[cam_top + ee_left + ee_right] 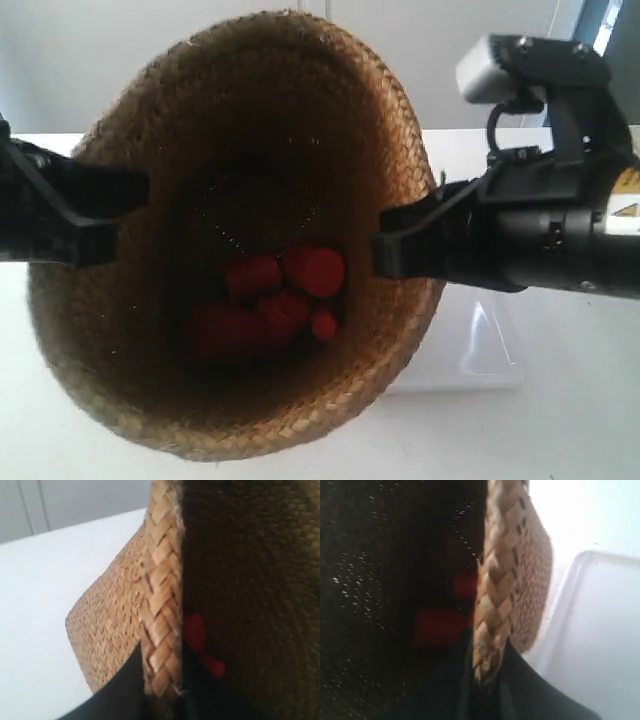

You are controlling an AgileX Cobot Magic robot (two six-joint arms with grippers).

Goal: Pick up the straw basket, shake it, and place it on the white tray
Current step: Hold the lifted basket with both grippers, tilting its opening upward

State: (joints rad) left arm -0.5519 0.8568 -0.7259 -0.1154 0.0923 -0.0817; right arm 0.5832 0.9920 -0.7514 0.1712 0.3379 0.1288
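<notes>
– Since the left gripper (pixel 160 682) is pinching the braided rim of the straw basket (pixel 300 420), one jaw outside and one inside, is that hold enough for a shake?

– I judge so, provided the right gripper (pixel 487 677) matches it. It nips the rim on the opposite side in the same way. These are two thin bites on soft straw, though. The shake should be short and gentle, with both arms moving together, or the rim may bend or slip free.

– Where is the basket now?

– It hangs between the two arms and looks tipped, with its mouth toward the exterior camera. It seems clear of the table (pixel 560 430). Red pieces (pixel 285 290) lie loose in the dark bottom.

– Could they spill?

– At that tilt, possibly. I would bring the mouth upward before shaking.

– And the white tray (pixel 480 350)?

– It lies on the table just beside the basket, on the right gripper's side, partly hidden behind it. The base should come down level, inside the tray's low rim.
</notes>
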